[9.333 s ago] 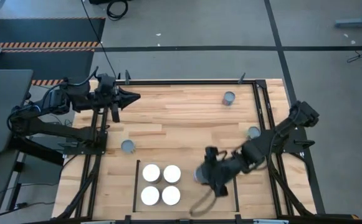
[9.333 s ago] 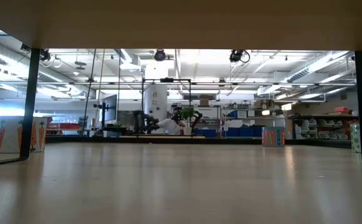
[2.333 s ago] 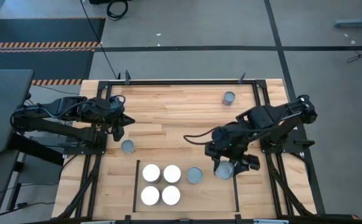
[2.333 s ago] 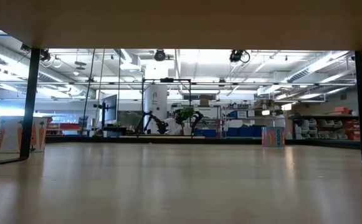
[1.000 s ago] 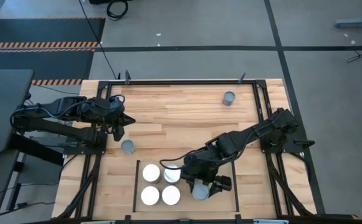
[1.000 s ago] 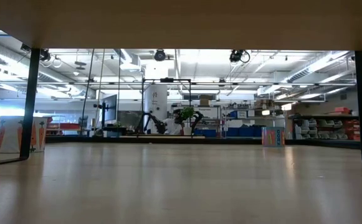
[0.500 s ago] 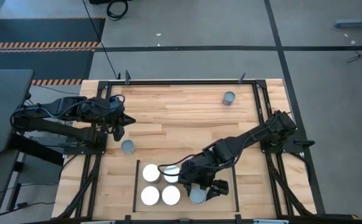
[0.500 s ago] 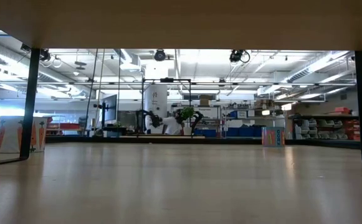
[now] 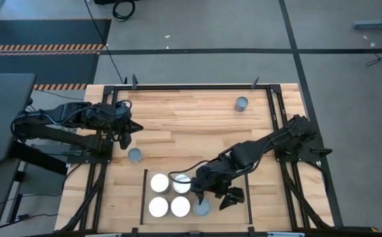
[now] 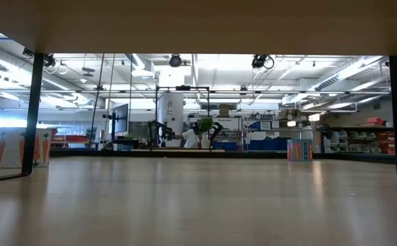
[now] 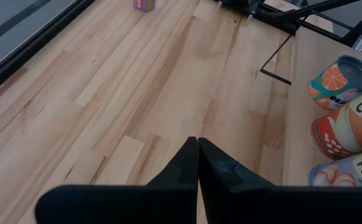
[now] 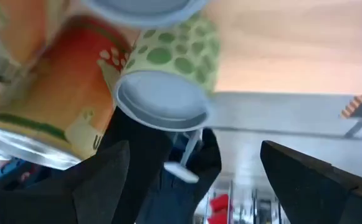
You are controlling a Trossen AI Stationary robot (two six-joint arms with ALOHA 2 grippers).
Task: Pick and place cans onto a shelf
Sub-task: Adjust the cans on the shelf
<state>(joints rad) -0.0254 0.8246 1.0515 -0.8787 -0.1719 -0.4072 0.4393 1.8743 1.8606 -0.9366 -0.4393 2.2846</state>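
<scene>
Right end effector (image 9: 212, 196), fingers spread open and empty, sits beside the small grey-topped metal can (image 9: 202, 208) just set on the pale wood shelf (image 9: 230, 178) at lower centre, so release looks done; next, fetch another grey can (image 9: 135, 155).

Even, bright overhead light floods the tabletop (image 9: 191, 118), shadows soft. Low view: ceiling lamps (image 10: 259, 63) glare at twelve o'clock. Right wrist view: cans (image 12: 162, 93) blurred, out of focus.
</scene>
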